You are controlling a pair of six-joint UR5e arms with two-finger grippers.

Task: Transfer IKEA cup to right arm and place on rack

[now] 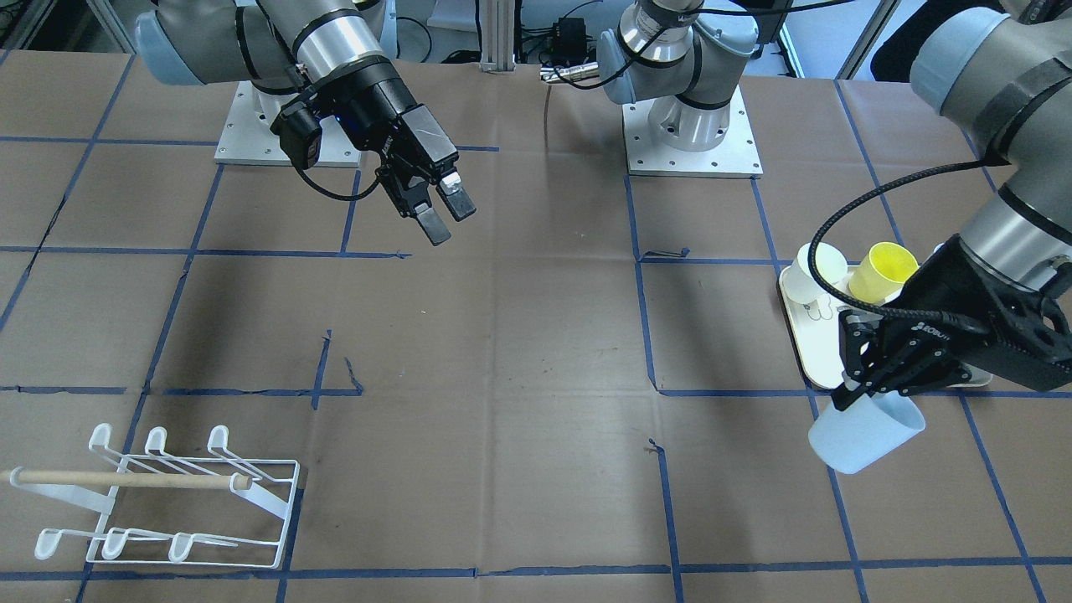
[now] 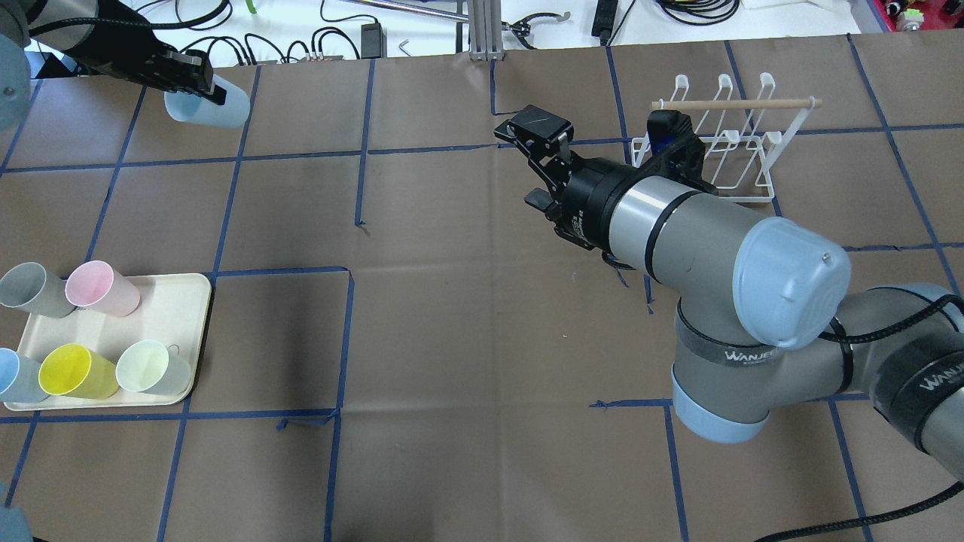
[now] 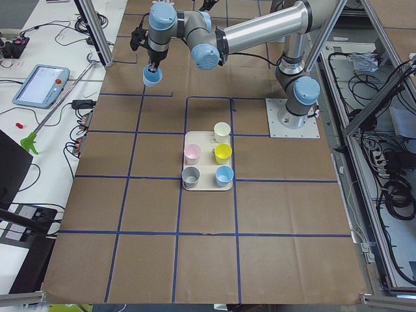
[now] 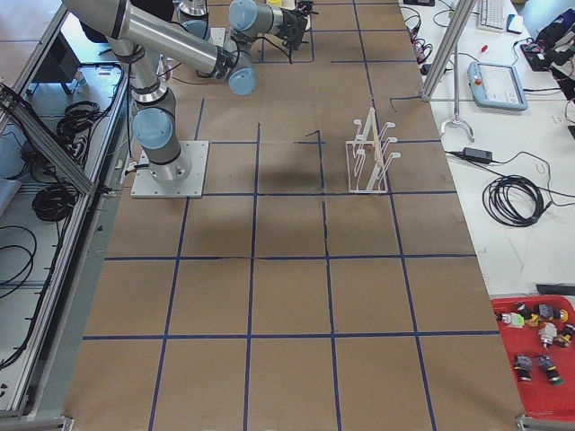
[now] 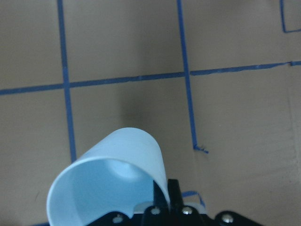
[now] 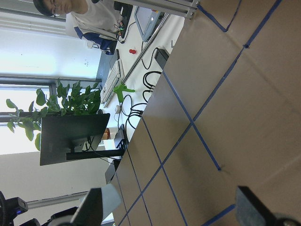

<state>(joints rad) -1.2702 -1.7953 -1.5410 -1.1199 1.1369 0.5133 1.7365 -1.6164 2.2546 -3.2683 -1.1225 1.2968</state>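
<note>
My left gripper (image 1: pixel 850 394) is shut on the rim of a pale blue cup (image 1: pixel 867 435) and holds it tilted above the table, just past the cream tray (image 1: pixel 802 352). In the overhead view this gripper (image 2: pixel 213 90) and the cup (image 2: pixel 211 108) are at the far left. The left wrist view shows the cup (image 5: pixel 110 181) with one finger inside its rim. My right gripper (image 1: pixel 444 211) is open and empty in mid-air over the table's middle (image 2: pixel 538 162), well apart from the cup. The white wire rack (image 1: pixel 167 502) with a wooden dowel stands empty at the far right (image 2: pixel 723 143).
The cream tray (image 2: pixel 177 301) holds grey (image 2: pixel 30 290), pink (image 2: pixel 98 287) and yellow (image 2: pixel 71 371) cups, plus a white one (image 2: pixel 151 367) and another blue one (image 2: pixel 15 376). Brown paper with blue tape lines covers the table. The right arm's elbow (image 2: pixel 783 293) hangs over the right half.
</note>
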